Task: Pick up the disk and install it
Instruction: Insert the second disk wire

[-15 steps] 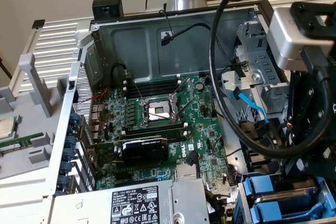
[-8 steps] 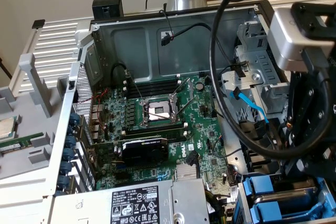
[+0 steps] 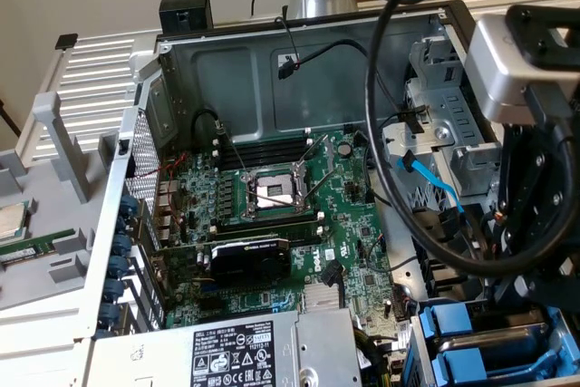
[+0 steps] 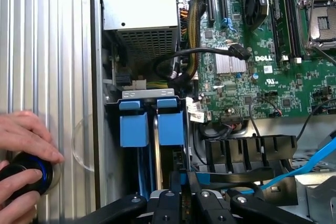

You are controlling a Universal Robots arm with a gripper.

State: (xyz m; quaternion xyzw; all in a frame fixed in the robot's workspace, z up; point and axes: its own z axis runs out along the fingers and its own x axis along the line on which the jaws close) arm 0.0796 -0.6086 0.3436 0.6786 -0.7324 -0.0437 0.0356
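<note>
While a person's hand (image 4: 23, 153) rests on a black knob (image 4: 23, 179) beside the computer case (image 3: 272, 70), the gripper (image 4: 185, 179), fingers drawn narrow, hangs over the blue drive bay (image 4: 152, 129), nothing visibly held.

White "DELL" lettering is printed on the green motherboard (image 4: 262, 72), beside the finned silver heatsink (image 4: 229, 65). A small white sticker (image 4: 268, 69) sits just past the lettering; its print is unreadable. The power supply label (image 3: 237, 356) carries certification marks and warning symbols, with text too small to read.
</note>
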